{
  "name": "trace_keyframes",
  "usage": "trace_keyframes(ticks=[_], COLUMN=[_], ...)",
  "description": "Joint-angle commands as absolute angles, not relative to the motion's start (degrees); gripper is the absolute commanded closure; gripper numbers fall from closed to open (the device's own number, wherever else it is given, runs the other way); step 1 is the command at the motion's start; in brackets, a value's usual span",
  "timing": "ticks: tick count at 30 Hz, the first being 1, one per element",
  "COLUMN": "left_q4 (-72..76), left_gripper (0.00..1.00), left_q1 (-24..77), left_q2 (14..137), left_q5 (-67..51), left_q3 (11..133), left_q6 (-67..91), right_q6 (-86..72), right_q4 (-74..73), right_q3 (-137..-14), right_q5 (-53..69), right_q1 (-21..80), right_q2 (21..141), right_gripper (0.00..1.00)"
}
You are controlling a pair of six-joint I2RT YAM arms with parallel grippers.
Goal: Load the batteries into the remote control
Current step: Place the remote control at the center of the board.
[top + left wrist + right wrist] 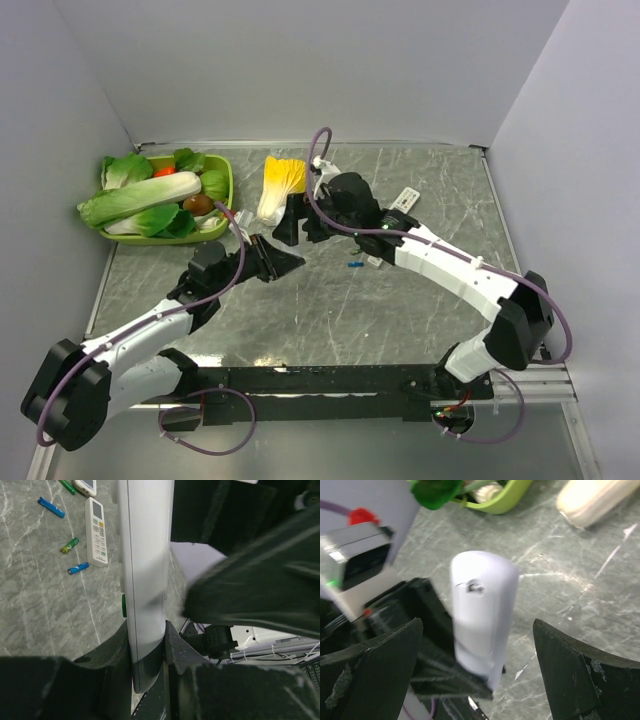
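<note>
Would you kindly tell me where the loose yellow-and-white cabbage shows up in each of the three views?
Top external: the cabbage lies upper centre, just right of the green basket.
Left wrist: not in view; the white remote fills the middle.
Right wrist: the cabbage is blurred in the top right corner, the basket's rim to its left.
Shared landmark: the marbled table, in all three views.
</note>
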State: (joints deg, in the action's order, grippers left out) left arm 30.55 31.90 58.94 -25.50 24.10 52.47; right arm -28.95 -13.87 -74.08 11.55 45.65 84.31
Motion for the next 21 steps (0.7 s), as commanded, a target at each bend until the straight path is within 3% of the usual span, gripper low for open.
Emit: trace_keyframes(ticks=[1, 6, 9, 10, 12, 13, 14, 15, 16, 17, 21], left_q4=[35.7, 35.0, 33.6, 33.2, 31.7, 31.3, 30.9, 30.4, 29.5, 29.0, 25.1], left_gripper=[0.98, 0.98, 0.97, 0.96, 0.9, 0.87, 0.82, 0.69, 0.62, 0.48, 0.19], left_q1=[32.0, 32.2, 32.2, 32.2, 32.2, 32.2, 32.2, 32.2, 32.2, 32.2, 32.2], left_q2=[59.8, 60.5, 60.6, 60.6, 60.5, 60.6, 60.6, 60.5, 60.4, 60.2, 58.6], left_q5=[-25.8, -25.7, -25.1, -24.7, -23.7, -23.5, -23.2, -22.9, -22.2, -21.8, -19.2], left_q3=[25.9, 26.5, 26.9, 27.2, 27.4, 27.8, 27.9, 28.1, 28.5, 28.6, 29.2], left_q6=[53.8, 53.5, 53.0, 52.8, 52.4, 52.1, 51.8, 51.1, 50.8, 50.5, 48.0], right_q6=[-30.3, -29.8, -29.4, -29.2, -28.5, -28.2, -27.8, -27.0, -26.7, -26.5, -24.4], right_q4=[-14.7, -17.6, -18.4, -18.9, -19.2, -20.4, -21.2, -21.9, -23.4, -23.9, -27.4], right_q3=[-78.5, -81.4, -81.9, -82.1, -82.2, -82.4, -82.7, -82.9, -83.1, -83.2, -81.8], right_q5=[6.6, 1.9, 1.7, 1.8, 2.5, 2.1, 1.8, 1.7, 1.6, 1.6, 0.3], right_q1=[46.6, 47.5, 47.5, 47.5, 47.5, 47.4, 47.4, 47.2, 46.5, 46.0, 42.7], right_q2=[87.2, 90.0, 90.4, 90.4, 90.3, 90.1, 89.6, 89.3, 88.9, 88.2, 85.3], right_gripper=[0.04, 0.19, 0.37, 0.51, 0.64, 0.77, 0.83, 0.88, 0.96, 0.99, 1.0])
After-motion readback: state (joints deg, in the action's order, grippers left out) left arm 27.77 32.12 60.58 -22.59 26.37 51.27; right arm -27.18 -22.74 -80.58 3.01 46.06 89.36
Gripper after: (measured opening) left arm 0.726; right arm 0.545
